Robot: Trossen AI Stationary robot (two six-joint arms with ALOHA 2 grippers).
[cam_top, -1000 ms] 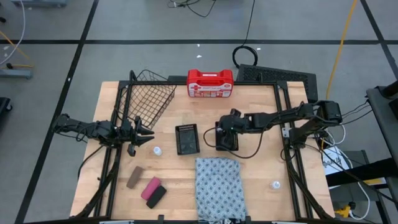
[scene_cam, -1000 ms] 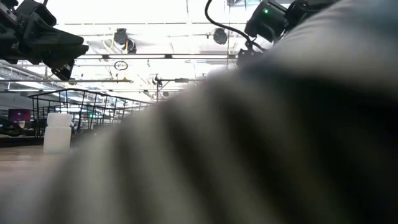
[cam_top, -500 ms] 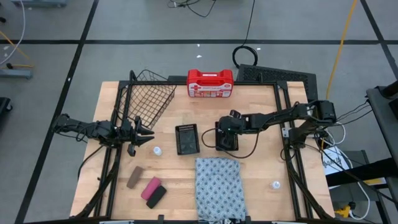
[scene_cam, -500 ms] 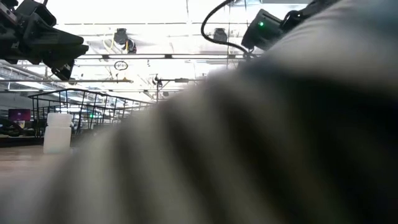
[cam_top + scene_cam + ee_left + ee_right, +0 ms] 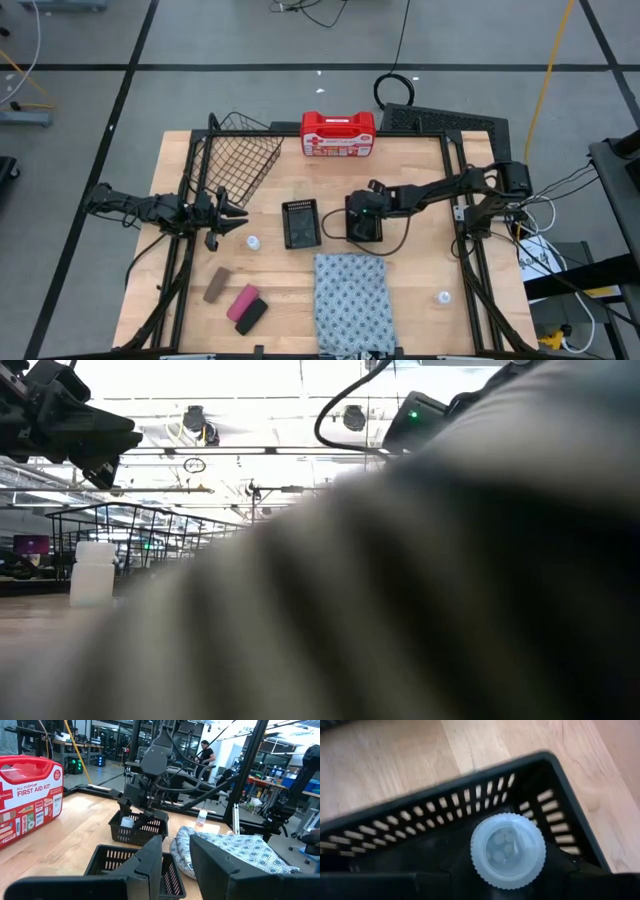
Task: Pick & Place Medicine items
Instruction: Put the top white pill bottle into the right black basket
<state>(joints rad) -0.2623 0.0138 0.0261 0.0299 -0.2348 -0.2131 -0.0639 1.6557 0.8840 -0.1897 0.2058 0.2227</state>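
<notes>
A whitish round bottle (image 5: 507, 851) (image 5: 127, 822) sits low in a corner of the right black mesh tray (image 5: 352, 237), its ribbed cap up, with my right gripper (image 5: 362, 218) slanting down on it. Loose on the wood lie one more bottle (image 5: 254, 242) beside the left mesh tray (image 5: 301, 223), another bottle (image 5: 442, 297) near the right edge, and a brown block (image 5: 217, 284), a pink block (image 5: 243, 300) and a black block (image 5: 252, 316) near the front left. My left gripper (image 5: 238, 215) hovers level at the left, narrowly open, with nothing between its fingers. My right gripper has the bottle's round sides (image 5: 479, 870) between its two fingers, just below the cap. The fingers come slanting down from the table's right side. The bottle stands upright inside the tray's corner; whether its base rests on the tray floor is hidden.
A patterned cloth (image 5: 350, 300) lies at the front middle and fills most of the low view. A red-and-white first aid case (image 5: 338, 133) stands at the far edge, and a wire basket (image 5: 240, 160) at the far left. Bare wood shows to the right of the cloth.
My right gripper has sunk into the right mesh tray and tipped more steeply downward, shifting slightly toward the table's left.
</notes>
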